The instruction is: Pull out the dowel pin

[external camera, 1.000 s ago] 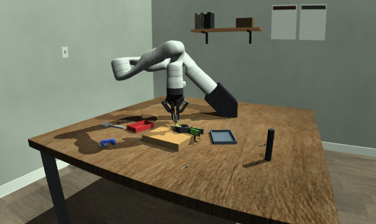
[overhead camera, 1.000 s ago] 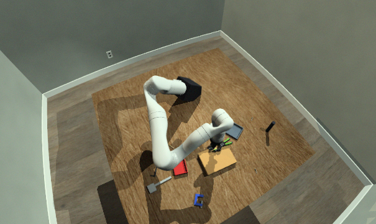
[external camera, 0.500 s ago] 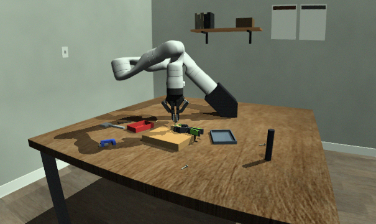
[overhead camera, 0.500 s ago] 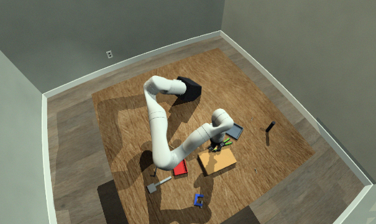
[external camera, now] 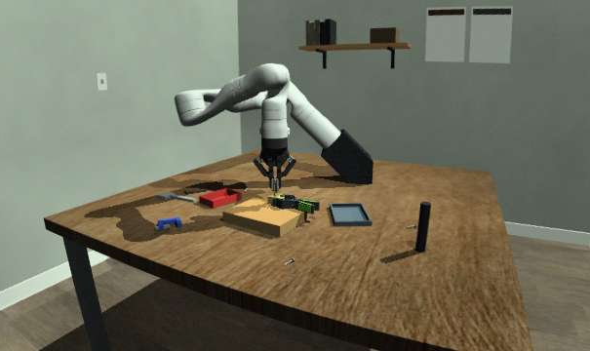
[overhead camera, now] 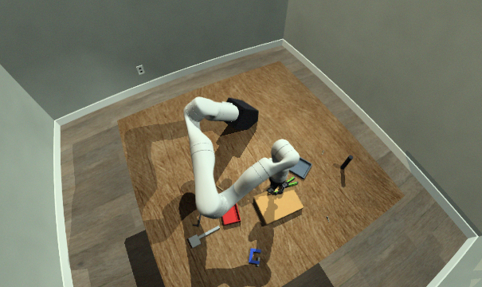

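Observation:
The tan bench board [overhead camera: 282, 209] [external camera: 253, 219] lies near the middle of the table. The green and black spring clamp [overhead camera: 287, 184] [external camera: 299, 203] sits at the board's far edge, where the small wooden block [external camera: 272, 196] lies; the arm hides most of the block from above. My gripper [external camera: 275, 187] [overhead camera: 275, 189] points straight down just above the block. Its fingers are shut on a thin pale dowel pin [external camera: 275, 184] that stands upright between the fingertips. I cannot tell whether the pin's lower end is still in the hole.
A red tray [overhead camera: 231, 215] [external camera: 219, 197] lies left of the board and a blue-grey tray [overhead camera: 301, 168] [external camera: 350, 214] right of it. There are also a hammer [overhead camera: 202, 236] [external camera: 175, 197], a blue clamp [overhead camera: 255, 256] [external camera: 169, 223], an upright black cylinder [overhead camera: 346, 162] [external camera: 423, 226], and a loose screw [external camera: 289, 261].

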Robot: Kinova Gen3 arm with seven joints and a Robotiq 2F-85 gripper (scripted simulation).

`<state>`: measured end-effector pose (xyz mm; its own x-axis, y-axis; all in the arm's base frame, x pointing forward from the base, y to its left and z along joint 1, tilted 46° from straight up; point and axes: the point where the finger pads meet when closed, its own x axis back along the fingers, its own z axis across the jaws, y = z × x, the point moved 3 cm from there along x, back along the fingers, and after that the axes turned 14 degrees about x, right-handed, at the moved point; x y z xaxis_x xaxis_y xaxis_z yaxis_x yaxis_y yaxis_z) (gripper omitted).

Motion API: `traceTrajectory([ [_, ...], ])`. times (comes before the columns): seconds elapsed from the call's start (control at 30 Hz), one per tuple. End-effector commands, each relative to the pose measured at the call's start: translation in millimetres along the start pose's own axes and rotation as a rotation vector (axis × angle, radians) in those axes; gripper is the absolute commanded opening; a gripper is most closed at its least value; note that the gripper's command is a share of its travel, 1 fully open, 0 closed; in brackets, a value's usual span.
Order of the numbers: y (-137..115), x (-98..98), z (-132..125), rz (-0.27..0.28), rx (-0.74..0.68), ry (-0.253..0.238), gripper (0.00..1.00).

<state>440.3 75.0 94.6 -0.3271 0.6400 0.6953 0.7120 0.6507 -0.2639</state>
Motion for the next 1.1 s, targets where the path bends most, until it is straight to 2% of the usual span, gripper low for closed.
traceTrajectory([
  [0.0, 0.4, 0.8, -0.1, -0.002, 0.010, -0.001, 0.10],
  [1.07, 0.4, 1.0, -0.1, -0.002, 0.102, -0.001, 0.10],
])
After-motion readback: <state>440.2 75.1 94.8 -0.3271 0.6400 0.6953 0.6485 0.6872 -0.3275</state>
